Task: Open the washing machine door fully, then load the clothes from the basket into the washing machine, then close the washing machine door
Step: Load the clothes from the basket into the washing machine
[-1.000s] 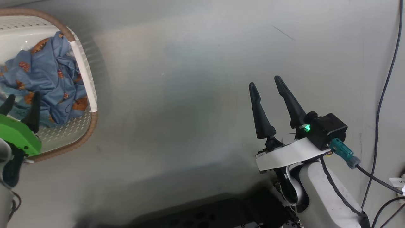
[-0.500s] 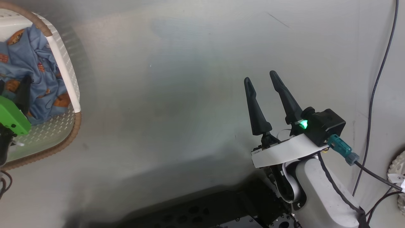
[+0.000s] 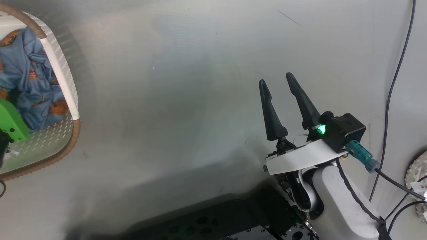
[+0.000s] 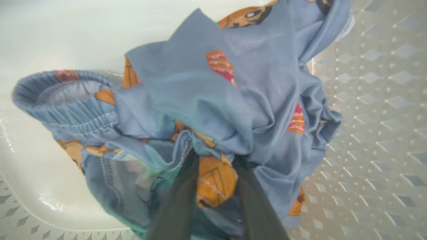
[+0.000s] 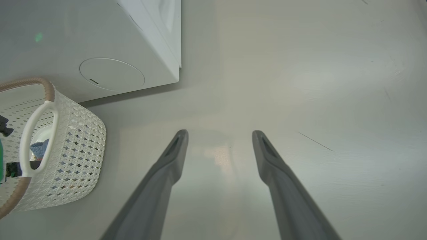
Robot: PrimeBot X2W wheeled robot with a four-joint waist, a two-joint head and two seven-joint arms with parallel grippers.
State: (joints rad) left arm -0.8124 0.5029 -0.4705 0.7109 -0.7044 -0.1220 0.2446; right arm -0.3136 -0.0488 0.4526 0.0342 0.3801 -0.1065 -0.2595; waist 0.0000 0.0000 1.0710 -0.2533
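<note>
- Your left gripper (image 4: 216,161) has its two dark fingers drawn close together. An orange-printed fold of the soft blue clothes (image 4: 217,93) is pinched between them, and the tips are buried in the fabric.
- The clothes lie bunched in the cream perforated plastic basket (image 4: 367,100), with an elastic waistband showing at one side of the heap.
- In your head view the basket (image 3: 50,141), with its brown woven-look rim, sits at the far left on the pale grey floor (image 3: 186,100). The clothes (image 3: 30,83) are inside it.
- Your right gripper (image 3: 275,78) hovers over bare floor, well apart from the basket. Its fingers are spread wide and hold nothing.
- From the right wrist you see the basket (image 5: 76,150) just beside the big white washing machine (image 5: 100,36), near its round cover (image 5: 111,74).
</note>
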